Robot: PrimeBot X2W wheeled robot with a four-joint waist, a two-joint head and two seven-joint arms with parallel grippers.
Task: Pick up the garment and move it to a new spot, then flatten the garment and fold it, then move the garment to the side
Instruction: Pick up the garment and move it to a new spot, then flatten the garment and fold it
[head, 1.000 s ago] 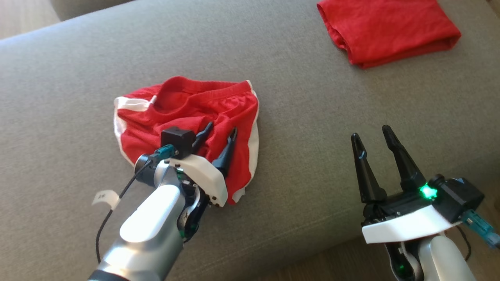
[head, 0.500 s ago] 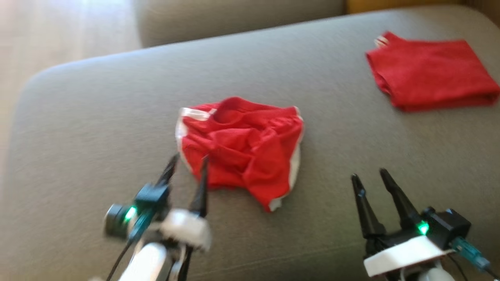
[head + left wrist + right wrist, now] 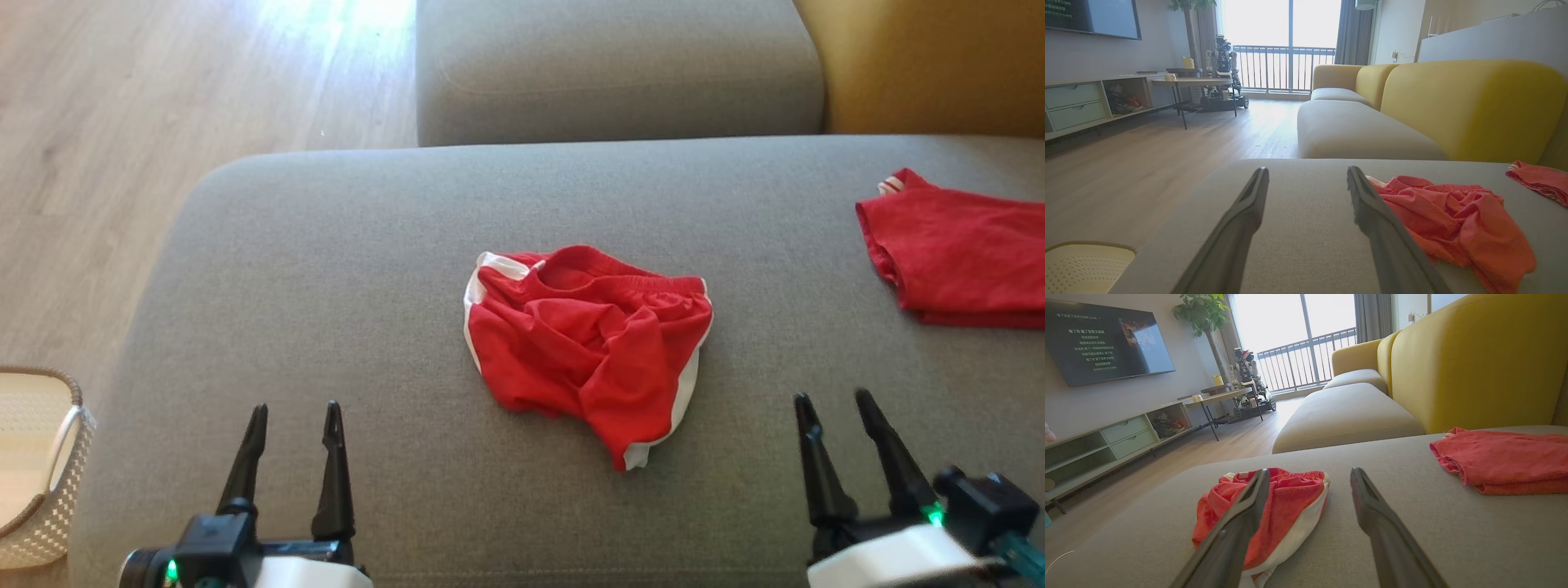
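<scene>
Couch (image 3: 326, 245), both jaws wide apart

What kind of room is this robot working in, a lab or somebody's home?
Most likely a home living room, or a mock-up of one: a big yellow sofa, a wall-mounted television, and tall glass balcony doors with a railing outside.

The right gripper (image 3: 1309, 471) is held over the grey cushion (image 3: 1412, 539), fingers spread. A crumpled red garment (image 3: 1290, 498) is seen behind one finger; a folded red cloth (image 3: 1506, 461) is laid well apart.
</scene>
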